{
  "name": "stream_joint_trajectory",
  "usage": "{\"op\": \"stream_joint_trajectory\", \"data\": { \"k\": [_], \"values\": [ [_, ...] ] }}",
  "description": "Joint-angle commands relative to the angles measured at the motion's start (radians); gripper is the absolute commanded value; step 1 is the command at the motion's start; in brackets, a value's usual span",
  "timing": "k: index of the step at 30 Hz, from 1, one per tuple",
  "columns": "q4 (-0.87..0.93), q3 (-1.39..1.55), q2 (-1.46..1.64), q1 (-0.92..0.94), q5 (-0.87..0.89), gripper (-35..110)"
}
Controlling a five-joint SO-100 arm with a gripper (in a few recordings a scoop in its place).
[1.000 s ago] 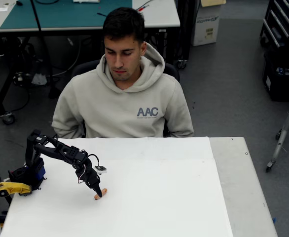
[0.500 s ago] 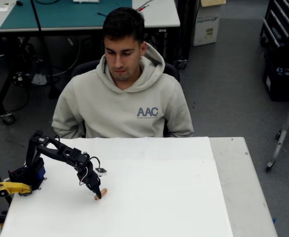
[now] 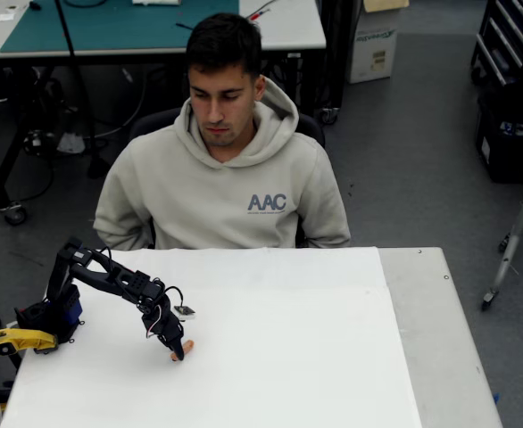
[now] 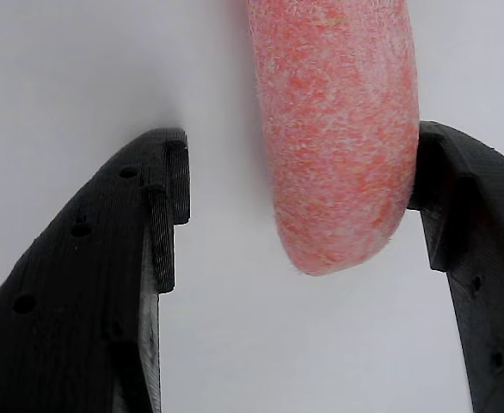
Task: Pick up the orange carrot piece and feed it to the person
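The orange carrot piece [image 4: 334, 129] lies on the white table, a stubby orange-pink cylinder with a rounded end. In the wrist view it sits between my two black fingers, touching the right finger [image 4: 467, 232], with a clear gap to the left finger [image 4: 123, 258]. My gripper [image 4: 299, 215] is open around it. From overhead, my black gripper [image 3: 178, 349] points down at the carrot piece [image 3: 183, 349] near the table's left front. The person [image 3: 226, 169] in a beige hoodie sits behind the table's far edge, looking down.
The white table [image 3: 315, 357] has free room to the right and toward the person. My arm's base [image 3: 43, 321] stands at the table's left edge. A workbench [image 3: 145, 22] and floor clutter lie behind the person.
My arm has sunk slightly and the gripper has settled lower around the carrot piece. The carrot piece and the person have stayed in place.
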Motion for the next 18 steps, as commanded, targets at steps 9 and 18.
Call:
{"op": "stream_joint_trajectory", "data": {
  "k": [9, 18],
  "values": [
    [-0.006, -0.028, 0.011, 0.015, -0.002, -3],
    [-0.006, -0.032, 0.023, 0.015, 0.000, -3]
  ]
}}
